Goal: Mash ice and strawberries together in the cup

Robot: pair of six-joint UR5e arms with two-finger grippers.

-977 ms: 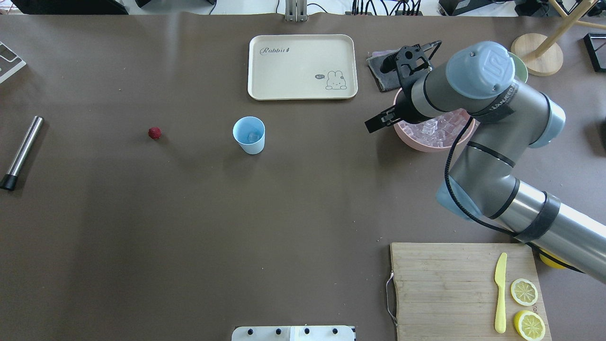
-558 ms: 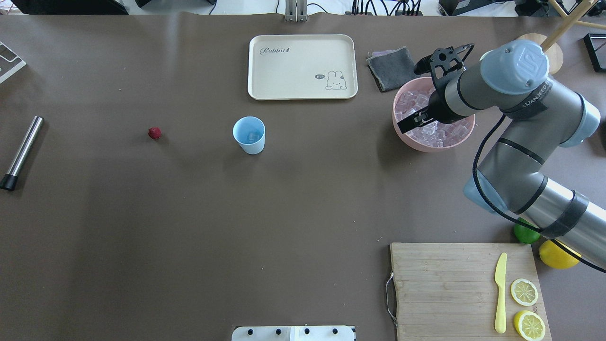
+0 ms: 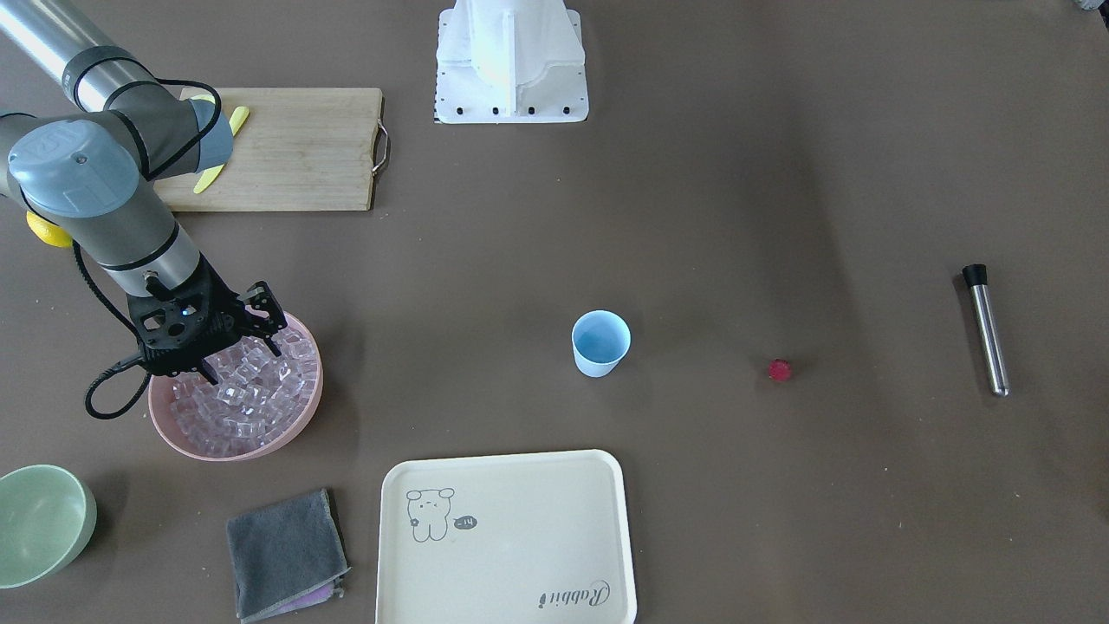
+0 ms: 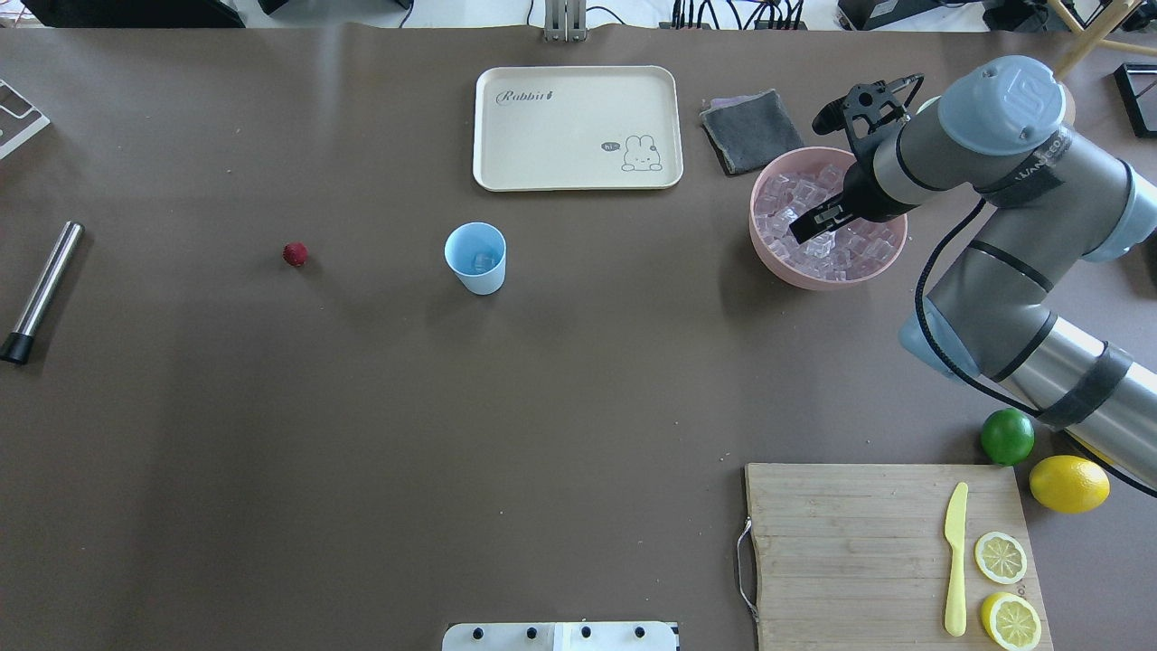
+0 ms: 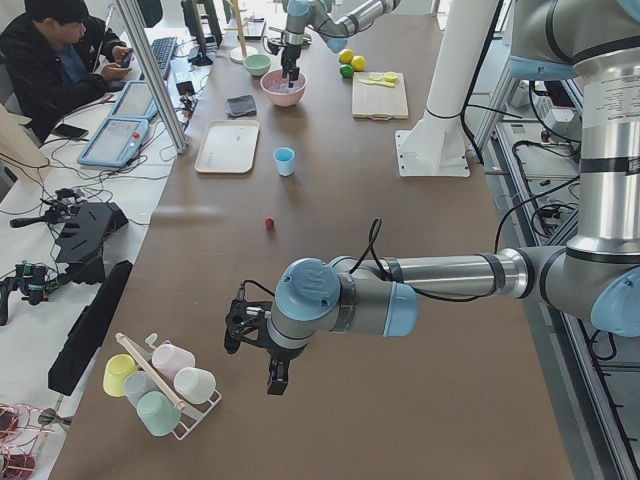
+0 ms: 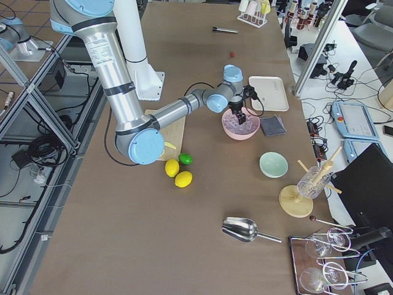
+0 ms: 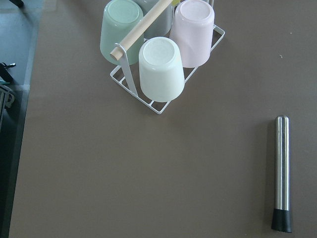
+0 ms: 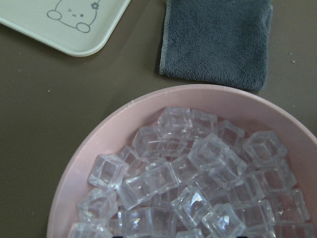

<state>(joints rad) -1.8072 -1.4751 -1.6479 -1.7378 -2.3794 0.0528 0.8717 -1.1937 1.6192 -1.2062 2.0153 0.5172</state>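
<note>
A: Status on the mash job?
B: Early. The right gripper [image 4: 813,224] hangs over the pink bowl [image 4: 795,278], tips down at the ice [image 8: 188,178] directly under it. Jaws look spread, nothing between them (wrist cam shows only cubes, no fingers).
A: And the target?
B: The cup [image 4: 476,258] stands upright, well apart from that hand, out toward mid-table. Looks like one cube in it. The strawberry [image 4: 295,254] lies on the table past the cup, farther again from the hand. Not in yet.
A: So what's left?
B: My read: more ice across, berry in, then the mash itself. The muddler [image 7: 281,173] lies flat on the table below the left gripper [image 5: 274,382], not picked up. That one is wide open.
A: Anything in the way?
B: Not much. The grey cloth [image 8: 215,42] and tray [image 4: 577,127] sit beyond the bowl from the hand, off the line to the cup. The cup rack [image 7: 158,59] is near the muddler under the left hand and could crowd a grab.
</note>
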